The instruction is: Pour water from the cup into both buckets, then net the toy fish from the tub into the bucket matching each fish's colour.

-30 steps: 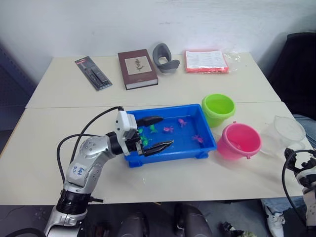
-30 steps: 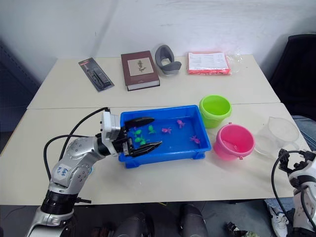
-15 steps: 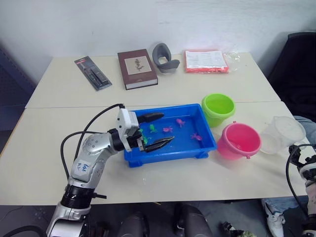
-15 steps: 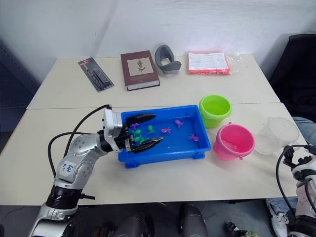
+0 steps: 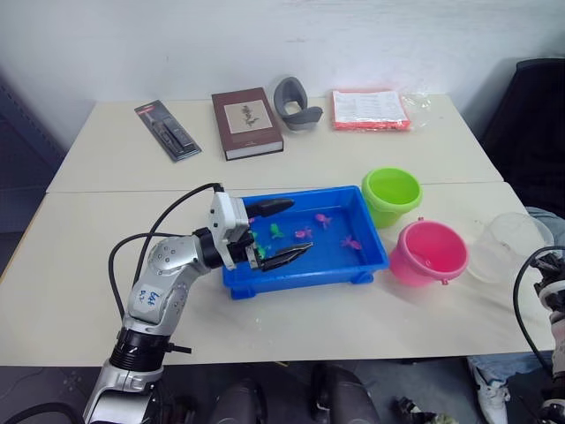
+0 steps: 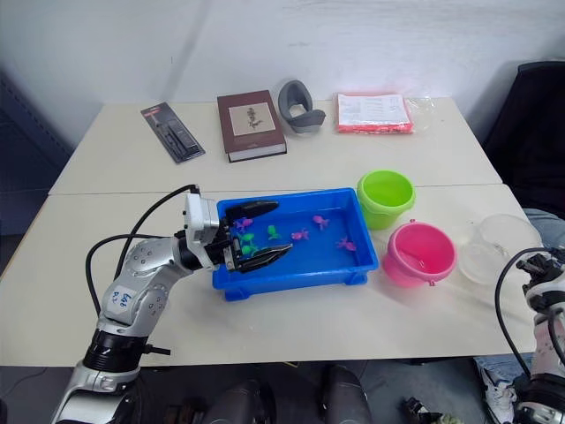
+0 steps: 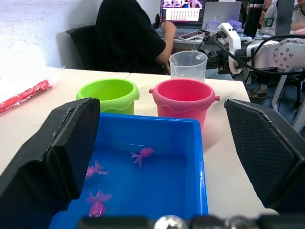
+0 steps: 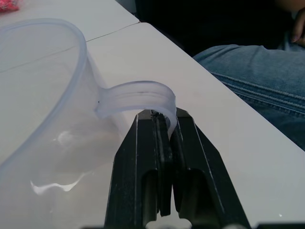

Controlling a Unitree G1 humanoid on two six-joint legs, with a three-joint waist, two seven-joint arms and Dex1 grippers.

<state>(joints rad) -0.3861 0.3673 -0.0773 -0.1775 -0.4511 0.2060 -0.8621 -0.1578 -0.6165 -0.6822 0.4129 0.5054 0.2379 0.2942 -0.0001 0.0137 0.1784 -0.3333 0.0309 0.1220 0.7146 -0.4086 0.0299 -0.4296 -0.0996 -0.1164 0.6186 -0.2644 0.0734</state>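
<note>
L gripper [image 5: 275, 231] sits over the near-left end of the tub [image 5: 371, 258], fingers spread wide, nothing between them; one finger near the tub's far-left rim, the other low over the near rim. Tub is on the front table w/ small toy fish inside: green ones [image 5: 275, 230] by the gripper, magenta ones [image 5: 303, 233] toward the middle and right end. Green bucket [image 5: 390, 195] stands just beside the tub's far-right corner; pink bucket [image 5: 427, 253] just beside its near-right corner, the two buckets close together. R gripper [image 8: 164, 125] is pressed together on the handle of the cup [image 5: 508, 244], which is at the table's right edge, just right of the pink bucket; can't tell if it rests on the table. On the back table: brown book [image 5: 246, 122], blister-packed tool [image 5: 168, 130], grey curved object [image 5: 296, 102], red-edged packet [image 5: 369, 109]. L wrist view shows a person in black [image 7: 131, 36] seated at a desk beyond the buckets.
</note>
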